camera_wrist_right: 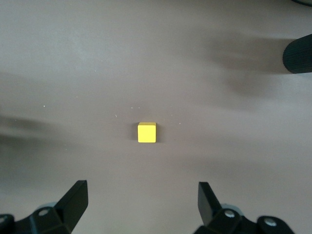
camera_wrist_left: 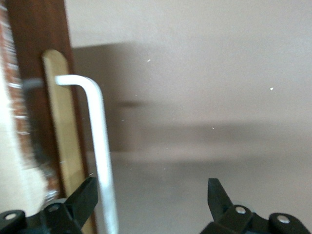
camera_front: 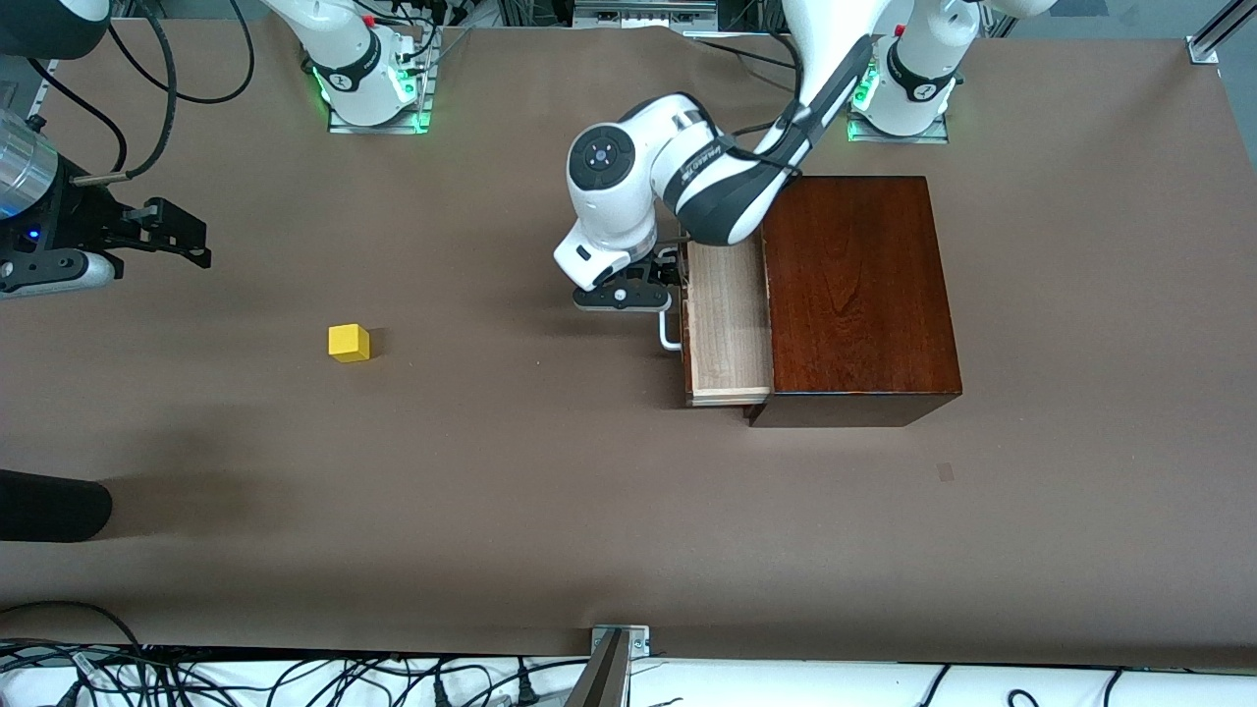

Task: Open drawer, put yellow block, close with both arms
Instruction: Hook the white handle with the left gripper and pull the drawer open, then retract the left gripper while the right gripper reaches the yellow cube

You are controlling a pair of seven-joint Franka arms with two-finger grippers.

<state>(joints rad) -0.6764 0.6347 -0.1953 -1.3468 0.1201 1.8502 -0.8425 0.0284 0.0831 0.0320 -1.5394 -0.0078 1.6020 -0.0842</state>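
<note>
My left gripper [camera_front: 656,295] sits level with the drawer [camera_front: 727,324] front, fingers [camera_wrist_left: 80,200] spread wide; the white handle [camera_wrist_left: 100,146] runs just inside one finger, and I cannot tell whether they touch. The drawer stands partly out of the dark box [camera_front: 859,295], pale tray empty. The handle is a rigid, smooth bar and looks slippery, so I judge a grip across its middle gives the straightest pull.

My right gripper [camera_front: 182,241] hangs above the worktop [camera_front: 589,511] near the right arm's end, fingers [camera_wrist_right: 75,200] wide and holding nothing. The yellow block [camera_wrist_right: 146,132] lies on the worktop ahead of those fingers, centred between them and well apart from the drawer. It appears light, hard and square-edged; two parallel flat faces are the place to pinch.
</note>
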